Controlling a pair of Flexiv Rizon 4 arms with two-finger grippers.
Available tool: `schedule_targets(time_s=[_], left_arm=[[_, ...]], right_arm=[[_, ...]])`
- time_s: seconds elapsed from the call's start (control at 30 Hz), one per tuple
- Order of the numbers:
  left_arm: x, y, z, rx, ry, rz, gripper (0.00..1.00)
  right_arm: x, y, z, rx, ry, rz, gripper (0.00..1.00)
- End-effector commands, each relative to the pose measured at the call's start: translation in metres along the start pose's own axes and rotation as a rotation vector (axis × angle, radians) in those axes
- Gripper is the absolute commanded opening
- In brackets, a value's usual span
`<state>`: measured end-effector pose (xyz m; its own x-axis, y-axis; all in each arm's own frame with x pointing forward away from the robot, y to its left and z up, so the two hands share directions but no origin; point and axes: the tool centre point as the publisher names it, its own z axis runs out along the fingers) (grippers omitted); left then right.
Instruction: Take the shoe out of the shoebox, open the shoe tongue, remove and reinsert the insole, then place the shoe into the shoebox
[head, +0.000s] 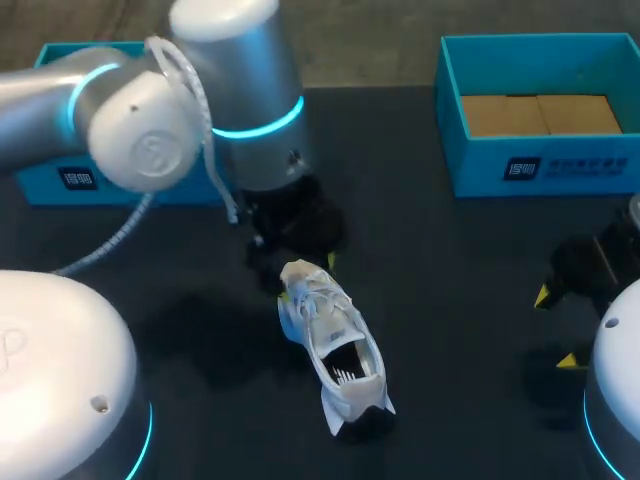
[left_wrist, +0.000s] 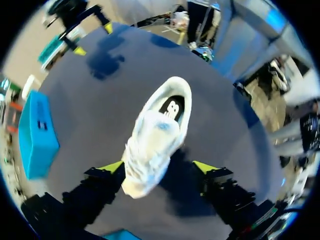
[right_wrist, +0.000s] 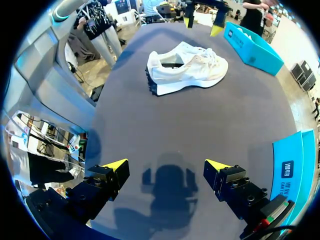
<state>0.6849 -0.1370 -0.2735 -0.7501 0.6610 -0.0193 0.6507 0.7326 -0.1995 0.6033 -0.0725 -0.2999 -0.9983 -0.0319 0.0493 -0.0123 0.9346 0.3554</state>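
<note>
A white sneaker (head: 335, 345) lies upright on the dark table, toe toward the back and its opening showing a dark insole (left_wrist: 172, 107). My left gripper (head: 295, 262) hangs over the toe. In the left wrist view its fingers (left_wrist: 159, 167) stand wide apart on either side of the sneaker's toe (left_wrist: 150, 150), one tip close to it and the other clear of it, so it is open. At the table's right edge my right gripper (head: 556, 328) is open with nothing between its fingers (right_wrist: 165, 167). The sneaker (right_wrist: 187, 67) lies well ahead of it.
A blue shoebox (head: 540, 150) with brown cardboard inside stands at the back right. A second blue box (head: 60, 180) sits at the back left, partly hidden by my left arm. Bare table lies between the sneaker and my right gripper.
</note>
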Motion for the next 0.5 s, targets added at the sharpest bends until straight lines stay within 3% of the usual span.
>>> schedule_targets(time_s=[0.03,0.5], left_arm=[[0.025,0.009,-0.035,-0.004,-0.025,-0.064,1.0],[0.052,0.035,-0.052,-0.019,-0.039,-0.096,1.0]], right_arm=[[0.002,0.0,0.001,0.003,-0.003,0.0,1.0],[0.002,0.0,0.001,0.003,-0.003,0.0,1.0]])
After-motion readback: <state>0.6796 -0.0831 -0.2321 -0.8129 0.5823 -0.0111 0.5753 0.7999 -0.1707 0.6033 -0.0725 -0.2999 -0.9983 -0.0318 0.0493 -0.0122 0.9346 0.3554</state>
